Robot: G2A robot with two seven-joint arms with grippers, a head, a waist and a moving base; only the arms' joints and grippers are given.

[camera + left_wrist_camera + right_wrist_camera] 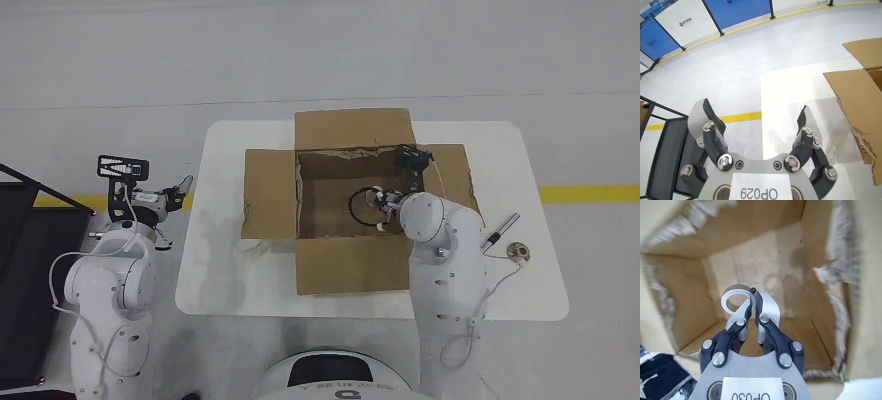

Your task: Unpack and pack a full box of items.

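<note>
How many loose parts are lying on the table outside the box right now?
2: a silver rod and a round piece, both on the table right of the box; the right arm may hide others.

The left arm is folded out to its own side, the left gripper (755, 113) with jaws spread wide, holding nothing. The right arm angles forward and down, the right gripper (754, 300) with jaws clamped on a metal ring (724, 298).

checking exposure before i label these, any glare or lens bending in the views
Left wrist view: the white table top washes out bright, and the far yellow floor line bows, wide-angle bending. Right wrist view: the brown cardboard box is evenly lit inside; the silver metal ring gleams. Top view: even light.
</note>
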